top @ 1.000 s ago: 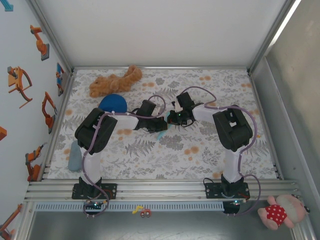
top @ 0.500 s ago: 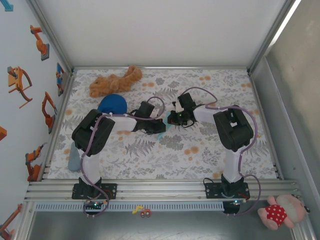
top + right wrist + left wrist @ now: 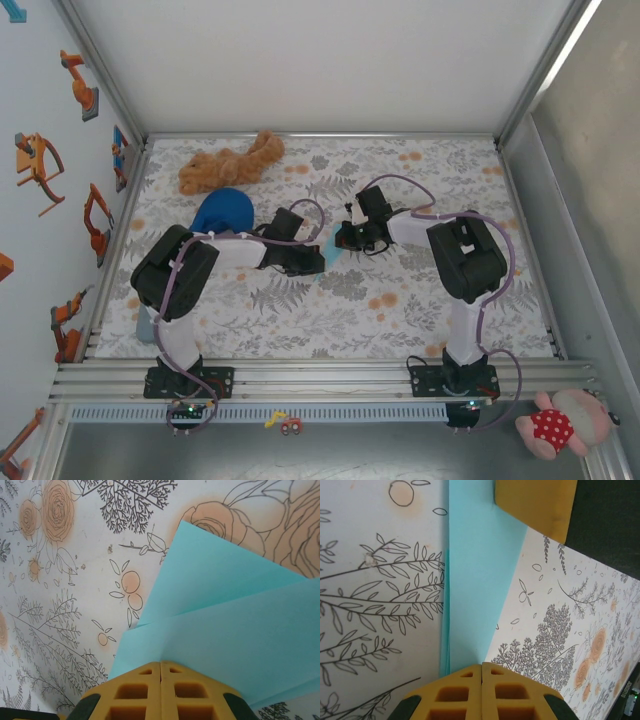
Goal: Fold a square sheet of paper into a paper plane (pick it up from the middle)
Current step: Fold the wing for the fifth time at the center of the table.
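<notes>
The left gripper (image 3: 481, 667) and the right gripper (image 3: 160, 664) are both fully closed, the folded paper (image 3: 475, 580) lies flat under and ahead of their fingertips, and it seems light, limp and best pinched at a creased edge.

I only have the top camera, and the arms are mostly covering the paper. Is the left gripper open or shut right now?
Observer: Left wrist view: the left gripper is shut, fingertips together at the narrow end of the folded paper.
Operator: And the right one?
Observer: The right gripper is shut too, over overlapping paper layers.
Operator: Is the fold flat?
Observer: It looks flat on the floral tablecloth, with a second layer's edge peeking out along one long side.
</notes>
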Controlling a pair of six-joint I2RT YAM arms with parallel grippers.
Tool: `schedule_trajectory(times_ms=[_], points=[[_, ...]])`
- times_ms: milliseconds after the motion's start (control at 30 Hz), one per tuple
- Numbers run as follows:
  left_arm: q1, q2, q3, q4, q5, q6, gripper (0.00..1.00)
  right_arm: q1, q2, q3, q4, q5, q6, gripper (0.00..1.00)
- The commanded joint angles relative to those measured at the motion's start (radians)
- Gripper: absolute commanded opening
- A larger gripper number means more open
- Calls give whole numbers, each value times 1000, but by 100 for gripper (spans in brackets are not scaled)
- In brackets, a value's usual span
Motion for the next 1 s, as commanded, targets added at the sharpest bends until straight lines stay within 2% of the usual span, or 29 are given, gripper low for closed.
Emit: schedule_trajectory(times_ms=[0,467,967], points=[[-13,-61,13,-62,-11,30,8,-10,95,-56,-113,128,-1,2],[-65,-71,26,-109,-83,38,14,-10,106,-44,-123,127,3,2],[-62,-28,53,-169,-139,55,13,-10,114,-36,-135,133,2,2]])
